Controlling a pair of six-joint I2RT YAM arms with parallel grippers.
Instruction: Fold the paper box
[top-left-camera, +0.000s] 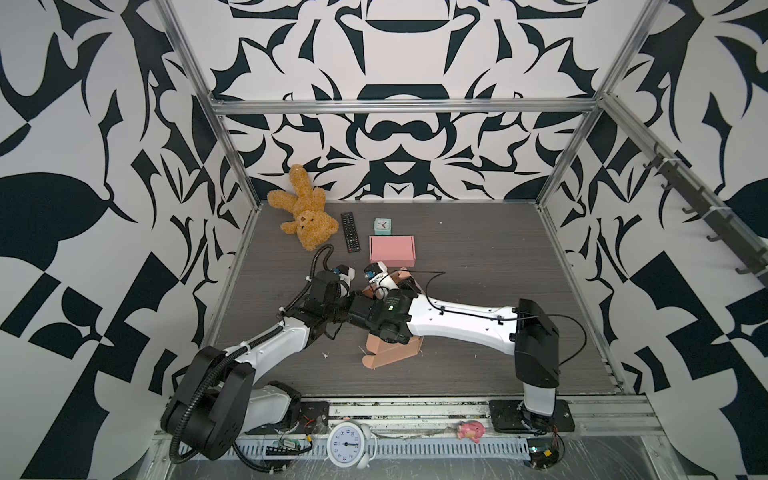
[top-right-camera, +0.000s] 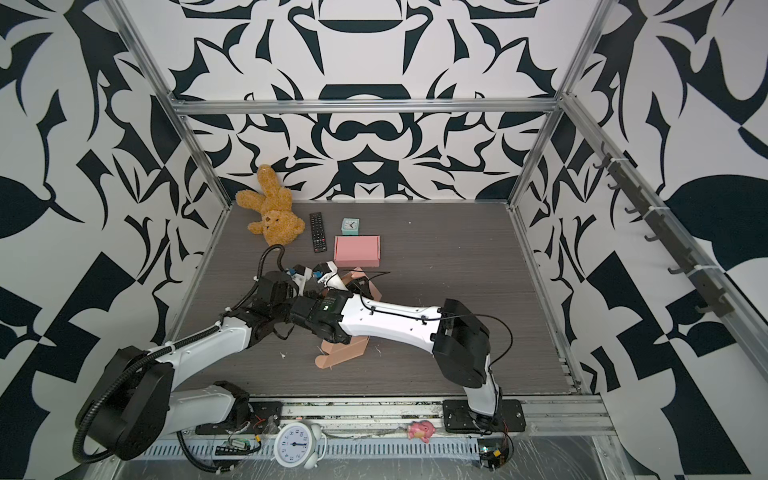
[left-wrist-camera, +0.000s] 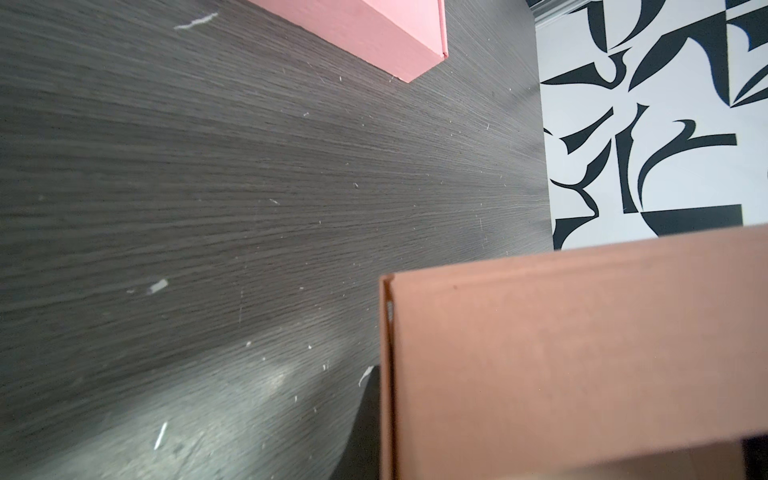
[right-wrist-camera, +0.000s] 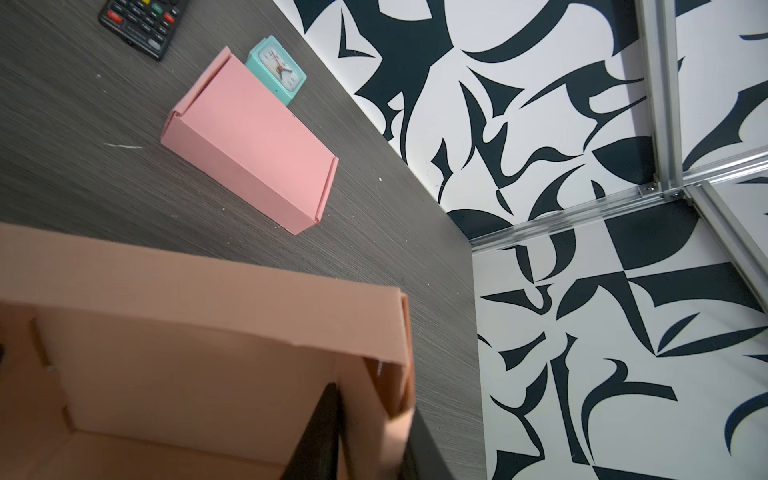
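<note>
The paper box (top-left-camera: 390, 353) is salmon-brown card, half folded, lying mid-table under both arms in both top views (top-right-camera: 340, 353). My left gripper (left-wrist-camera: 386, 436) is shut on an upright wall of the box (left-wrist-camera: 561, 353). One dark finger (left-wrist-camera: 365, 419) shows beside that wall and the other is hidden behind it. My right gripper (right-wrist-camera: 372, 440) has its dark fingers (right-wrist-camera: 320, 436) on either side of a side wall at the box's corner (right-wrist-camera: 374, 399), closing on it. In a top view the right gripper (top-left-camera: 408, 284) sits at the box's far flaps (top-left-camera: 401, 275).
A finished pink box (top-left-camera: 392, 250) stands just behind the arms, with a teal clock (top-left-camera: 382, 226), a remote (top-left-camera: 350, 232) and a teddy bear (top-left-camera: 303, 212) further back left. A white alarm clock (top-left-camera: 348, 444) and a pink toy (top-left-camera: 471, 430) sit on the front rail.
</note>
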